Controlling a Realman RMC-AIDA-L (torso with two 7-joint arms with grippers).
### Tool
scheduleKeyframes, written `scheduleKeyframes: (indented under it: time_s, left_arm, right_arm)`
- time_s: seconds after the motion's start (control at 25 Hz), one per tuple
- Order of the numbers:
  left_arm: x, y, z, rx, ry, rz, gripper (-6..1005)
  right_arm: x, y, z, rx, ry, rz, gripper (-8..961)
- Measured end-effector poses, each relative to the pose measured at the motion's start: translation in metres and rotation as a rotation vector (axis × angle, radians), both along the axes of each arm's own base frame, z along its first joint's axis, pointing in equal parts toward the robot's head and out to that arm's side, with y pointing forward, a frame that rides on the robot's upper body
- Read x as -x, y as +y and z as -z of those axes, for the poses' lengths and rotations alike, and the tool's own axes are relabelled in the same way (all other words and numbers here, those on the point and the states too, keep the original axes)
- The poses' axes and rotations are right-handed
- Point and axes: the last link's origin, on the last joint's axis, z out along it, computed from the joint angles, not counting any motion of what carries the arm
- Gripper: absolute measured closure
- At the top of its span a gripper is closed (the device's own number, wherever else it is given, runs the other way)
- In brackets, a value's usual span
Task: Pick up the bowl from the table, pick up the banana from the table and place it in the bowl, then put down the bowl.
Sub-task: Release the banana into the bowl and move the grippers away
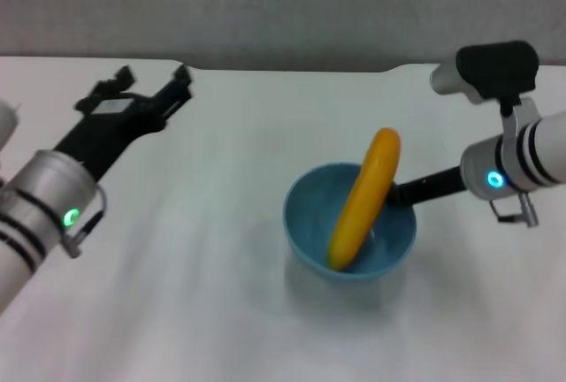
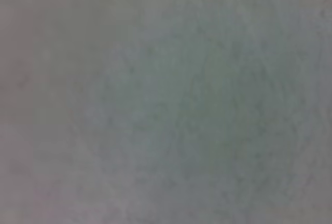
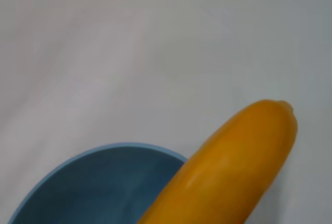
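With one end down in the light-blue bowl (image 1: 305, 214) and the other poking over the far rim, leaning there on the white bench (image 1: 203, 249): banana (image 1: 364, 198). Right end effector (image 1: 400, 193) reaching in against the bowl's right rim, fingers hidden behind it, so can't tell the grip. Left end effector (image 1: 152, 83) spread wide over by the far left edge, holding nothing.

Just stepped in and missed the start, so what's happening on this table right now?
The banana already sits in the light-blue bowl, leaning with one end poking up over the far rim. The right end effector is at the bowl's right rim, apparently holding it, though the banana and bowl hide the fingers. Whether the bowl rests on the white table or is just above it is unclear. The left end effector hangs open and empty over the table's far left, away from the bowl.
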Motion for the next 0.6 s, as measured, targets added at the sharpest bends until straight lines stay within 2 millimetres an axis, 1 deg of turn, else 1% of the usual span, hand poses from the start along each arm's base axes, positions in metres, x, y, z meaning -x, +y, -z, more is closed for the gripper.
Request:
scheduleKeyframes:
  time_s: [0.12, 0.28, 0.4, 0.48, 0.56, 0.6]
  left_arm:
    - [0.017, 0.002, 0.000, -0.002, 0.023, -0.040, 99]
    - [0.037, 0.005, 0.000, -0.004, 0.039, -0.091, 102]
    - [0.045, 0.005, 0.000, -0.007, 0.036, -0.107, 102]
    - [0.045, 0.005, -0.001, -0.010, 0.035, -0.107, 102]
    - [0.046, 0.005, -0.001, -0.011, 0.037, -0.109, 102]
    - [0.047, 0.004, -0.001, -0.011, 0.038, -0.111, 102]
  right_arm:
    - [0.007, 0.005, -0.001, -0.002, -0.005, -0.012, 776]
    - [0.018, 0.011, 0.004, 0.014, -0.014, -0.026, 773]
    - [0.021, 0.011, 0.009, 0.028, -0.018, -0.028, 770]
    - [0.022, 0.008, 0.014, 0.044, -0.025, -0.035, 769]
    - [0.023, 0.004, 0.019, 0.064, -0.032, -0.043, 767]
    - [0.024, -0.001, 0.026, 0.090, -0.031, -0.050, 766]
